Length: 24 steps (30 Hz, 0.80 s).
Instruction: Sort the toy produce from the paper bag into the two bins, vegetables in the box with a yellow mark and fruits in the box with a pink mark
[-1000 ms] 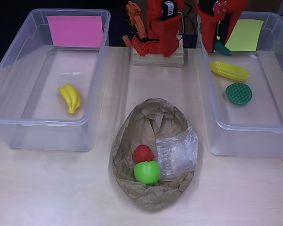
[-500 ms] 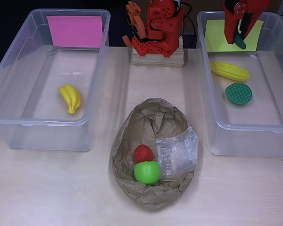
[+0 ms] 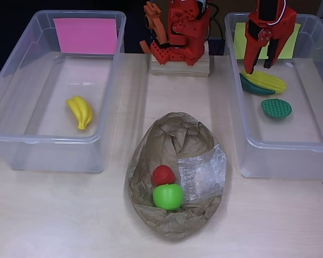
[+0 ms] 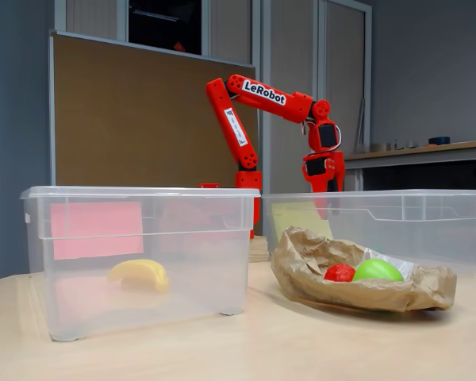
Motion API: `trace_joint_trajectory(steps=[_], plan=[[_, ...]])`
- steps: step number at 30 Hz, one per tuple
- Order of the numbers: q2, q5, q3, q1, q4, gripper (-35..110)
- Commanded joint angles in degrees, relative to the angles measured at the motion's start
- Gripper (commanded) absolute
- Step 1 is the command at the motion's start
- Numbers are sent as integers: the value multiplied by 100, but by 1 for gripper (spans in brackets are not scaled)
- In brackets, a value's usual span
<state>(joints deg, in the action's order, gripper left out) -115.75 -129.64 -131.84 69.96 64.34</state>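
Since the earlier frame, the hand (image 3: 260,69) has been lowered into the right bin, and the dark green vegetable (image 3: 255,87) it was carrying is now lying released on the bin floor, touching the near side of the corn (image 3: 268,80); the round green piece (image 3: 276,108) has been nudged a little toward the bin's right wall.

In the overhead view the pale worktop (image 3: 70,215) is being occupied, at its far left corner, by the clear bin with the pink mark (image 3: 85,35) and, at its far right corner, by the clear bin with the yellow mark (image 3: 282,40). Between the bins, toward the worktop's near edge, the crumpled paper bag (image 3: 175,177) is lying open. The red arm (image 4: 254,99) is being held from its base at the far edge, reaching over into the right bin. The hand is being held with its fingers spread apart just above the corn and the dark green vegetable, gripping nothing.

A yellow banana (image 3: 80,110) is resting alone in the middle of the pink-marked bin. Inside the bag a green apple (image 3: 168,196) is being seen touching a smaller red strawberry (image 3: 163,174) just behind it.
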Motion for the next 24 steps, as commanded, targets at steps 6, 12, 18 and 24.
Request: trace_joint_trajectory(steps=[6,12,18,24], plan=[[360,2804,1318,-835,-589,19],[1046,5897,3111,-1819,-343,18],[1591,7646,4052,-2962,-26,18],[2145,8754,4896,-3964,167,18]])
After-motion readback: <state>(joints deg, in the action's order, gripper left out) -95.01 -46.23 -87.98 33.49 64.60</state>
